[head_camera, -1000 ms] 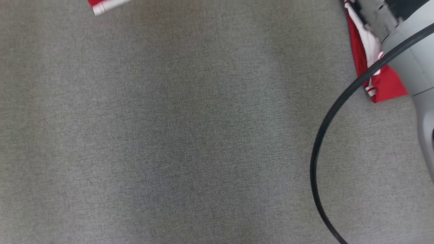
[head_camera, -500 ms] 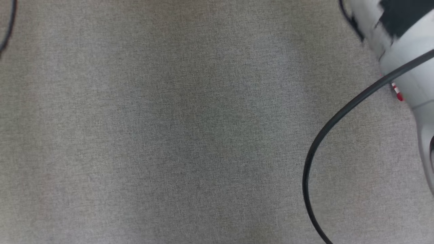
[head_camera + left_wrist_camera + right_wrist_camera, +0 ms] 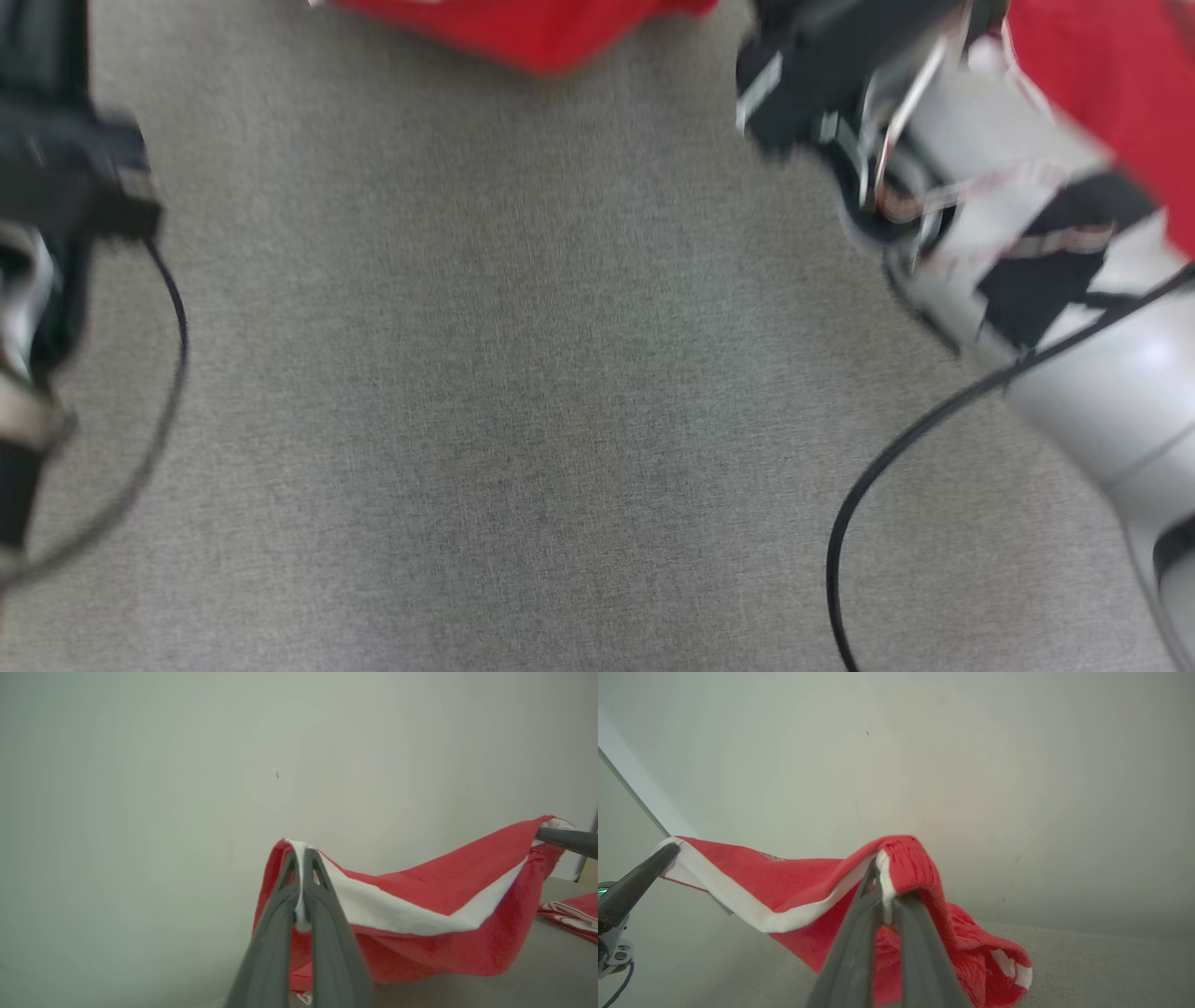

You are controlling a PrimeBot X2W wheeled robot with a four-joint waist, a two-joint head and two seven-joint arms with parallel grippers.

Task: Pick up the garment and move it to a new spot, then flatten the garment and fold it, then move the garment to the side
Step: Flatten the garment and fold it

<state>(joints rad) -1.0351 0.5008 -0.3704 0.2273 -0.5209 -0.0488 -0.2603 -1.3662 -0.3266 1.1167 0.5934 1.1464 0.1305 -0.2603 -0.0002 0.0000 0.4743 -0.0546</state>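
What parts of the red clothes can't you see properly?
- Head view: the red garment is cut off by the top edge and blurred by motion.
- Left wrist view: its lower fold sits behind the left gripper.
- Right wrist view: the logo is too small to read.
- Left wrist view: a second red cloth is cut off by the right edge.

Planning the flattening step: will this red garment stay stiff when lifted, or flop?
Probably floppy: the garment sags between the left gripper and right gripper, which pinch its white hem. Likely light, since two small pinches hold it up.
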